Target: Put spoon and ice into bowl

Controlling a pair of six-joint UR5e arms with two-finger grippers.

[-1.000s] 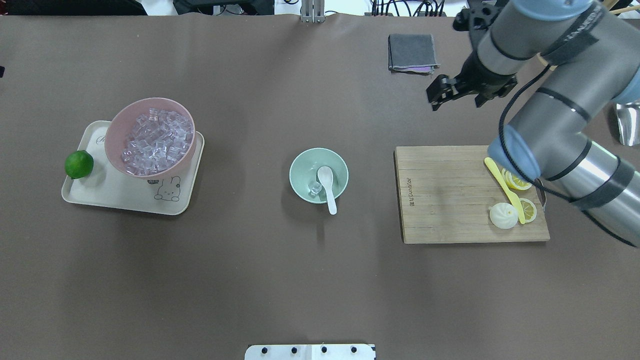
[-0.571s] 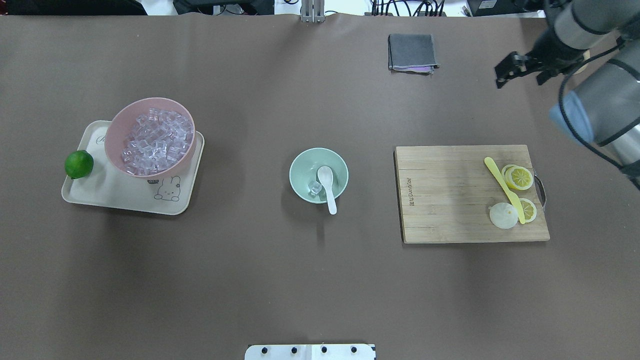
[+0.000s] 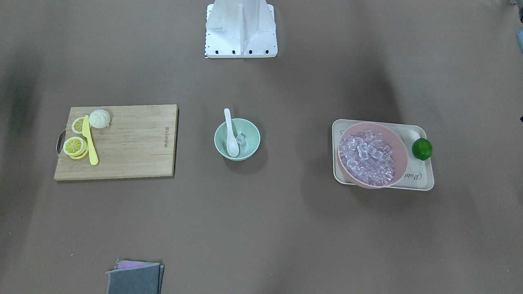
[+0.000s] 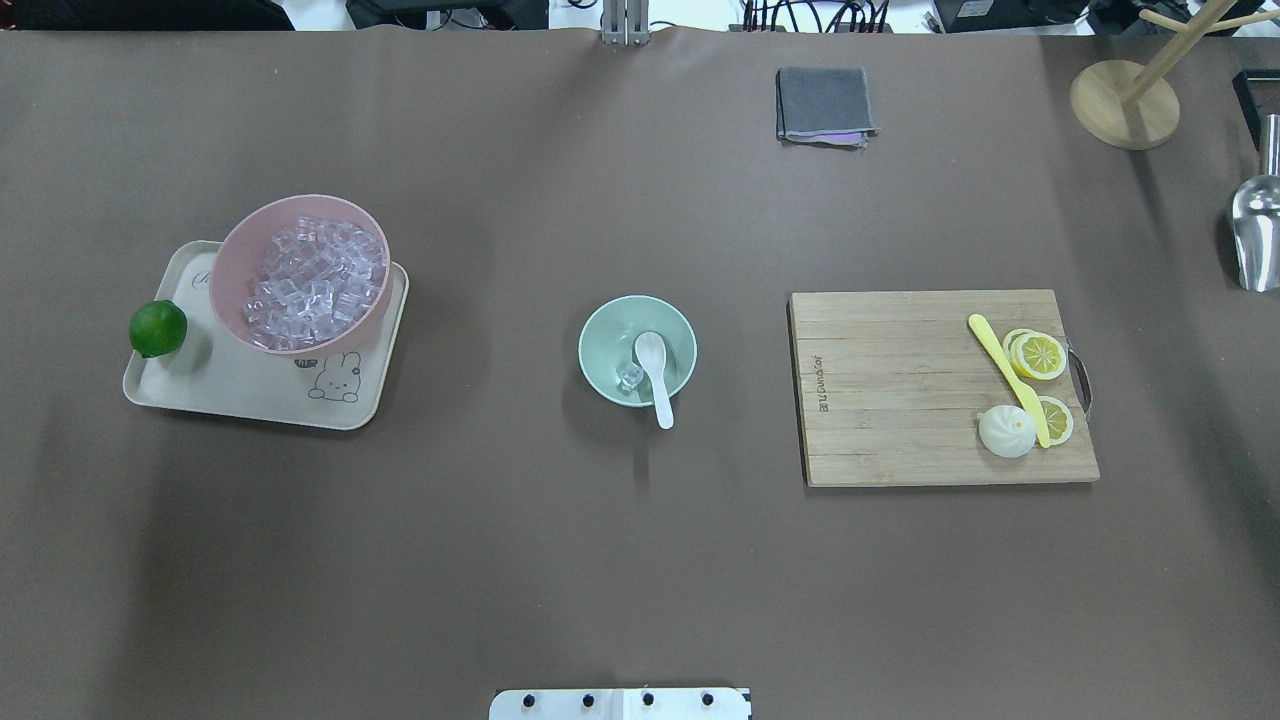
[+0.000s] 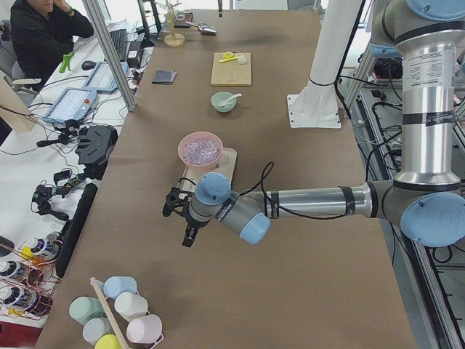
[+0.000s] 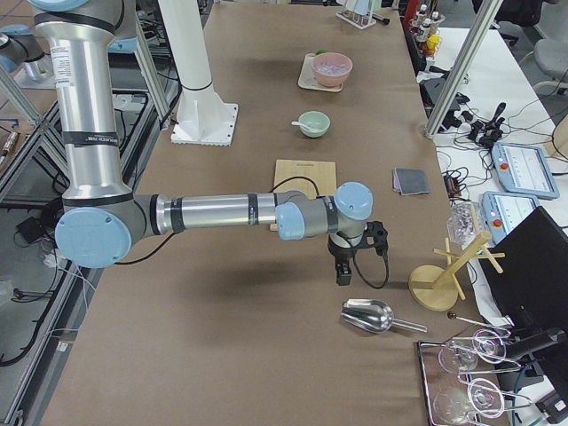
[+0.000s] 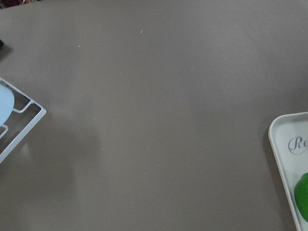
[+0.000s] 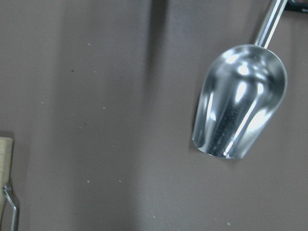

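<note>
The pale mint-green bowl stands at the table's middle. The white spoon lies in it, scoop inside and handle over the near rim. One clear ice cube sits in the bowl beside the scoop. The bowl, spoon and ice cube also show in the front-facing view. Neither arm is in the overhead view. My left gripper shows only in the exterior left view, in front of the tray. My right gripper shows in the exterior right view, near a metal scoop. Both are open.
A pink bowl full of ice cubes stands on a cream tray with a lime at the left. A cutting board holds a yellow knife, lemon slices and a bun. A grey cloth, a metal scoop and a wooden stand lie at the back right.
My right arm has swung away to the right and left the overhead view. The bowl, spoon and ice have not moved.
</note>
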